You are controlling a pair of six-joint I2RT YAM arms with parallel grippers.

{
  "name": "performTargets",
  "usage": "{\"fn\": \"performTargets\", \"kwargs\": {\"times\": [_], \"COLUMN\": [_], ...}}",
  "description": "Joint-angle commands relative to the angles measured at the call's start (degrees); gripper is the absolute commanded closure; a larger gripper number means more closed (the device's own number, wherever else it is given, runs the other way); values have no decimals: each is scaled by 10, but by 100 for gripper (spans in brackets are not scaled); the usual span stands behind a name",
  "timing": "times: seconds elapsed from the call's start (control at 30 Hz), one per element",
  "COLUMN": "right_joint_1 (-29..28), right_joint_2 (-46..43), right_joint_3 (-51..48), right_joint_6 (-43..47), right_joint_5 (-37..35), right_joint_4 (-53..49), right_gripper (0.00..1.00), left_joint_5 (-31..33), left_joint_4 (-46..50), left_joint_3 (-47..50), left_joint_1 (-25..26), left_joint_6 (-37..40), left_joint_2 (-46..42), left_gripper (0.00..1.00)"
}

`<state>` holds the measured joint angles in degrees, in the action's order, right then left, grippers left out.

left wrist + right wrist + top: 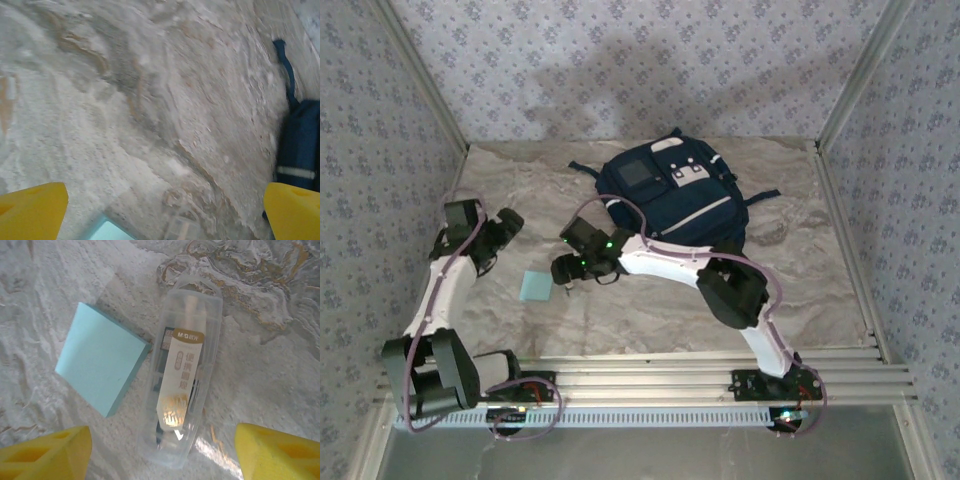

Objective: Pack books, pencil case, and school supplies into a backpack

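Hovering low over the table (650, 310), the right hand (160, 455) has its yellow fingers (45, 455) spread apart with nothing between them yet. They straddle the near end of a clear plastic case (182, 375) that carries a beige printed label. A light-blue pad (100, 362) lies just beside that case on its left, one corner touching or nearly touching the case wall. The step in hand looks like picking up one of these school supplies. To do it well, the hand would probably need to centre on a single item and line its fingers across the case's narrow width. It should then come straight down so that the left finger slips between case and pad without nudging the pad away (the smooth plastic may slide if pinched off-centre). The left hand (503, 228) sits off to the left of the pad, fingers fully apart and empty. The navy backpack (670, 190) lies toward the back of the table, well apart from both small items; whether its top is unzipped cannot be told from here. By count: one pad, one clear case, one backpack, two hands.
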<state>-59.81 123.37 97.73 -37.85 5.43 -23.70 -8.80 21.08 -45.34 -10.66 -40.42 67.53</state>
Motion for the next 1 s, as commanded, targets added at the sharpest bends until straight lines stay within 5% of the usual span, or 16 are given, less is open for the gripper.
{"fn": "performTargets", "kwargs": {"times": [0.0,0.57,0.97], "right_joint_1": [-9,-55,-66], "right_joint_2": [49,236,233], "right_joint_3": [68,340,321], "right_joint_6": [13,117,144], "right_joint_5": [-24,-194,-233], "right_joint_4": [-72,-261,-284], "right_gripper": [24,31,34], "left_joint_5": [-38,-95,-105], "left_joint_4": [-35,-63,-59], "left_joint_3": [19,18,7], "left_joint_1": [-20,-20,-9], "left_joint_6": [-23,-30,-32], "left_joint_2": [-12,6,15], "left_gripper": [0,1,1]}}
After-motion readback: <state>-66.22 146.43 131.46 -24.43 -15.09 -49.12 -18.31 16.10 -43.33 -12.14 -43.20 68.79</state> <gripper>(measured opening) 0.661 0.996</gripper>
